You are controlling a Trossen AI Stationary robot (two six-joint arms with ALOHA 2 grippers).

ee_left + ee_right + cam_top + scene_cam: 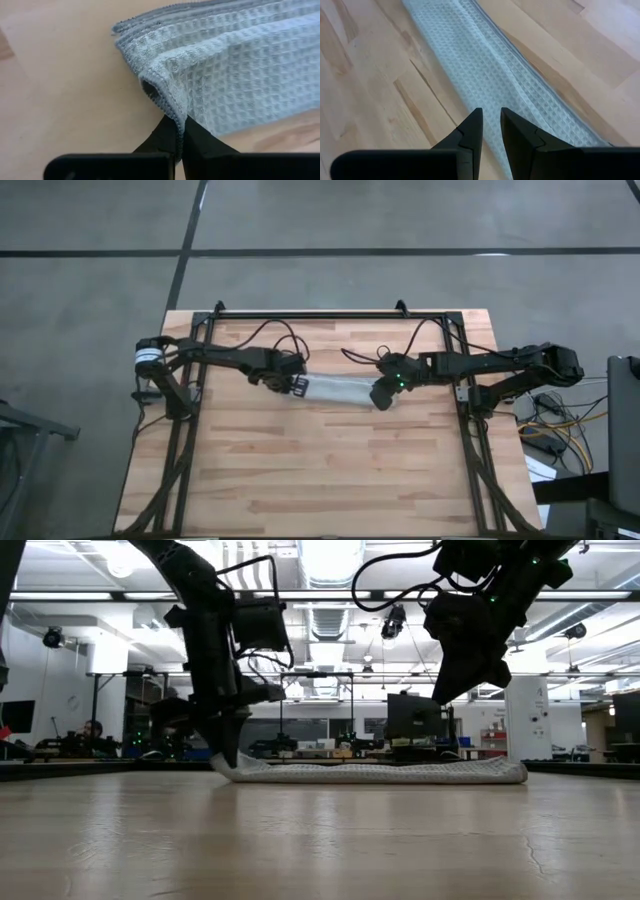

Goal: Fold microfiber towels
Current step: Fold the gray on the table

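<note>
The light grey-blue microfiber towel (340,391) lies on the table folded into a long narrow strip running left to right; it also shows in the low view (380,773). My left gripper (298,387) is at the strip's left end, shut on it (181,131). My right gripper (382,397) hangs above the strip's right end (450,690), clear of the cloth. Its fingers are a narrow gap apart with nothing between them (491,122). My left gripper pinches the hemmed edge (172,111) at the strip's left end between its two fingertips. The fingers come from above, pointing down (228,750). The pinched edge curls up a little into a small open fold (150,89). The rest of the strip lies flat on the table.
The wooden table (320,470) has bare room in front of the strip and behind it. A black frame rail (310,314) runs along the far edge, and the arm mounts stand at the left (170,395) and right (470,395) sides.
</note>
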